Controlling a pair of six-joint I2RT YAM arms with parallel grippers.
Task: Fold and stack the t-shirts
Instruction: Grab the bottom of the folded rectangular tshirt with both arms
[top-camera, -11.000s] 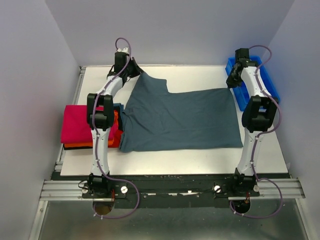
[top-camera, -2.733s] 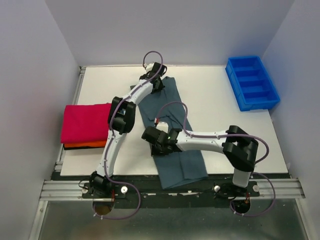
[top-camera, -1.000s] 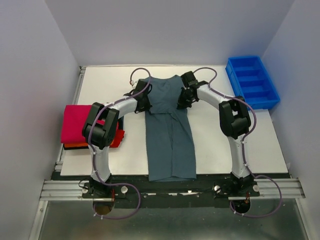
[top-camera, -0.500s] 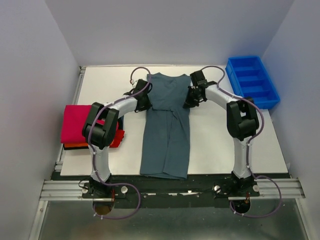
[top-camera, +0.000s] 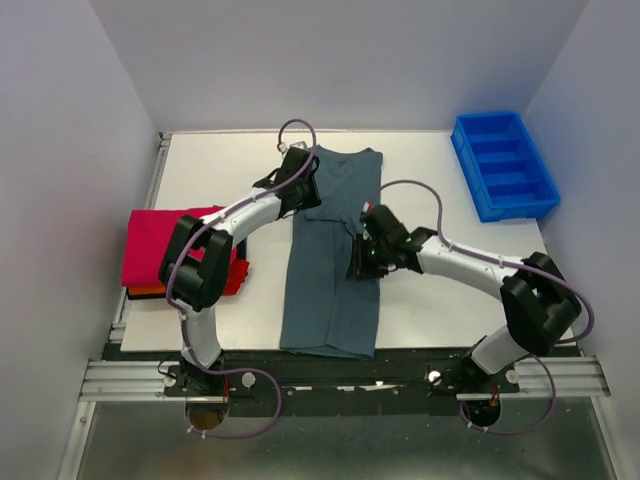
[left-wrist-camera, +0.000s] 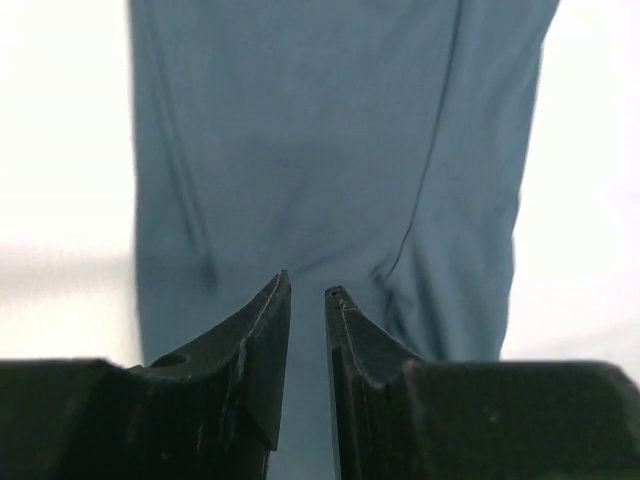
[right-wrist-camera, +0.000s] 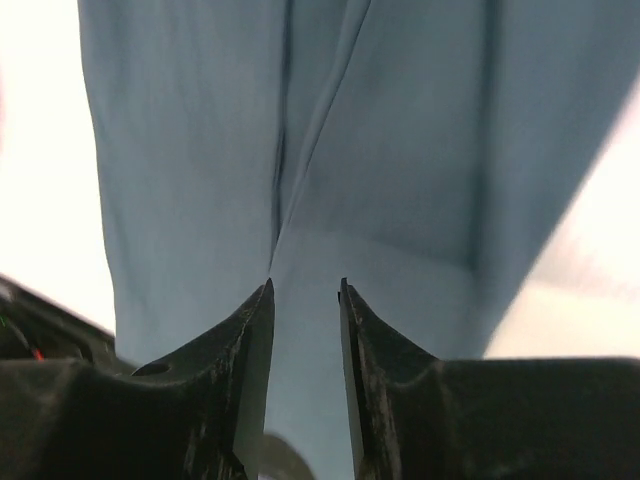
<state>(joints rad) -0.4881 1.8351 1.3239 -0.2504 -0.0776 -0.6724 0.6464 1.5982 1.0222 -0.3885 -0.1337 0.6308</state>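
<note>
The slate grey-blue t-shirt (top-camera: 333, 270) lies folded into a long narrow strip that runs from the table's back to its front edge. My left gripper (top-camera: 311, 198) hovers over the strip's upper left part. In the left wrist view its jaws (left-wrist-camera: 307, 282) stand a narrow gap apart with only the flat shirt (left-wrist-camera: 330, 150) below. My right gripper (top-camera: 357, 264) is over the strip's right edge at mid-length. Its jaws (right-wrist-camera: 305, 285) are slightly apart and empty above the shirt (right-wrist-camera: 400, 130). The crimson-pink t-shirt (top-camera: 160, 243) lies folded on the orange t-shirt (top-camera: 150, 291) at the left.
A bright blue plastic tray (top-camera: 503, 166) with compartments stands at the back right. The white table (top-camera: 450, 300) shows bare on both sides of the strip. The black front rail (top-camera: 330, 375) runs along the near edge.
My right gripper has moved from the shirt's upper right edge down to the middle of the strip. My left gripper has shifted right and back onto the shirt's upper part. The shirt lies as before.
</note>
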